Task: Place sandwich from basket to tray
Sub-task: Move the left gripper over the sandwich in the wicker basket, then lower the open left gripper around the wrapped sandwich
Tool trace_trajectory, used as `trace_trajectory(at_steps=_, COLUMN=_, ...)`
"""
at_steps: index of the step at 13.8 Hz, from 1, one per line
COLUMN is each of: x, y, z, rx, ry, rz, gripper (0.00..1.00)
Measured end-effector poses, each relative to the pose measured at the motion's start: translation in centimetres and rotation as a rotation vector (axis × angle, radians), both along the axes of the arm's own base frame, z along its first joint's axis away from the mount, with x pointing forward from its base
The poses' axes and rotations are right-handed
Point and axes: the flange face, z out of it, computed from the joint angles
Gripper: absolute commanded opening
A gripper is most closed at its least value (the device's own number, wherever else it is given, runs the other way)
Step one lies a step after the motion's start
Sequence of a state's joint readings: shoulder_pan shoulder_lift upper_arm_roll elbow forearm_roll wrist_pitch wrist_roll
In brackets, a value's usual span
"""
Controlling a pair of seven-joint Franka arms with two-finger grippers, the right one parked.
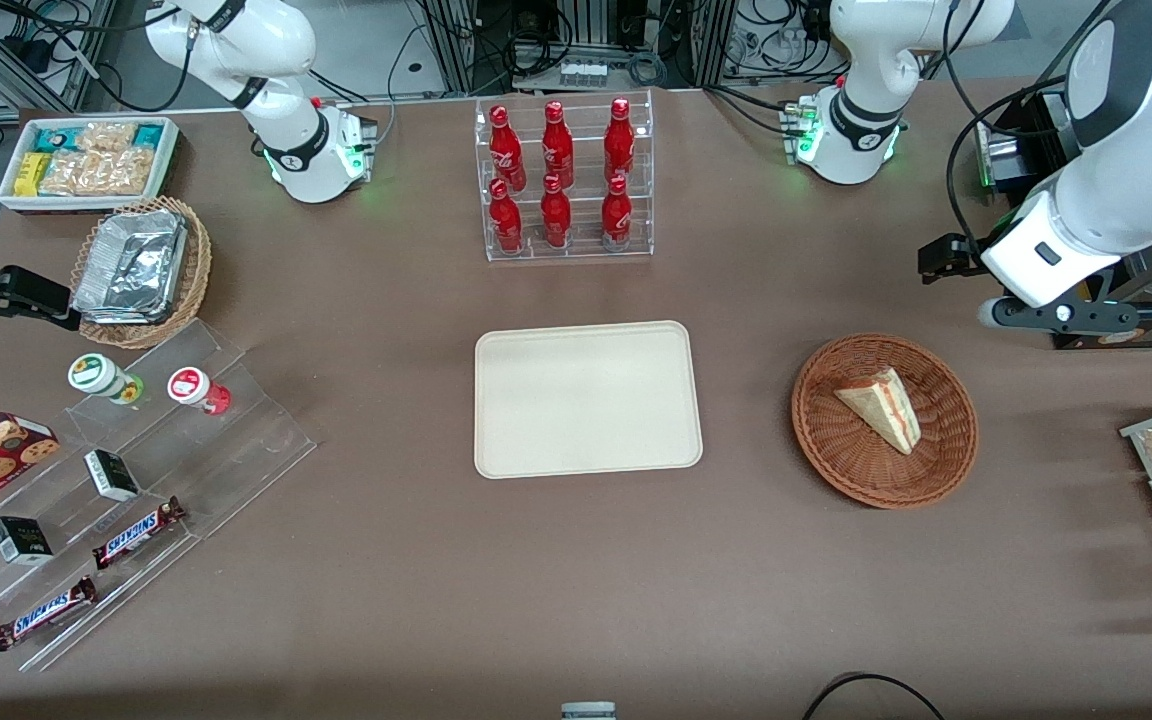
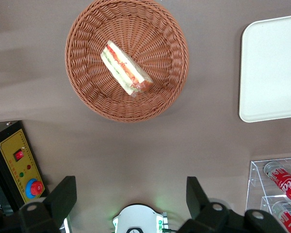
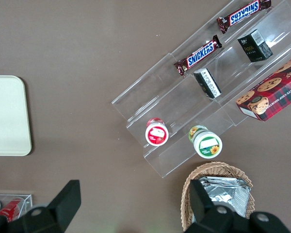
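surface: a brown, matte table (image 1: 576, 580) fills nearly the whole front view — cables, metal frames and power strips crowd the floor along its edge farthest from the camera.
sandwich (image 1: 882, 408): a pale wedge lying in the basket, red and green filling showing along one edge.
basket (image 1: 836, 460): round reddish-brown wicker, toward the working arm's end of the table, well apart from the tray.
tray (image 1: 588, 398): cream rectangle at mid-table, bare.
gripper (image 2: 131, 199): raised over the table near the working arm's end, farther from the front camera than the basket — its fingers (image 2: 63, 196) stand wide apart with nothing between them.
bottle rack (image 1: 566, 180): clear shelves of red bottles, farther from the front camera than the tray.
parked arm's end: a clear stepped stand (image 1: 126, 500) with snickers bars, small boxes and two capped jars.
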State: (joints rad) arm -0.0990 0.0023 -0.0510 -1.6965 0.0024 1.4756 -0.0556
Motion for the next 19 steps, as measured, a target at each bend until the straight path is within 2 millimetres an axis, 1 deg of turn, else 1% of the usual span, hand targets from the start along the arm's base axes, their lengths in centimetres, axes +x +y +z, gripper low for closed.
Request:
trace_trajectory(at_steps=5, x=0.3, y=0.2, z=-0.1, rx=-0.002, ry=-0.013, rz=0.004, gripper=1.00)
trace_trajectory(at_steps=6, x=0.6, y=0.2, z=-0.7, rx=-0.002, ry=-0.020, rz=0.004, gripper=1.00)
trace_trajectory(at_steps=7, x=0.9, y=0.2, z=-1.6, rx=-0.002, ry=-0.024, rz=0.004, gripper=1.00)
trace_trajectory(at_steps=9, x=1.7, y=0.2, z=-4.3, rx=-0.001, ry=-0.023, rz=0.006, gripper=1.00)
trace_trajectory(at_steps=12, x=2.8, y=0.3, z=-9.3, rx=-0.003, ry=-0.024, rz=0.009, gripper=1.00)
trace_trajectory(at_steps=15, x=3.3, y=0.3, z=-14.0, rx=-0.006, ry=-0.037, rz=0.012, gripper=1.00)
trace_trajectory(at_steps=19, x=3.7, y=1.4, z=-18.3, rx=0.007, ry=-0.034, rz=0.080, gripper=1.00)
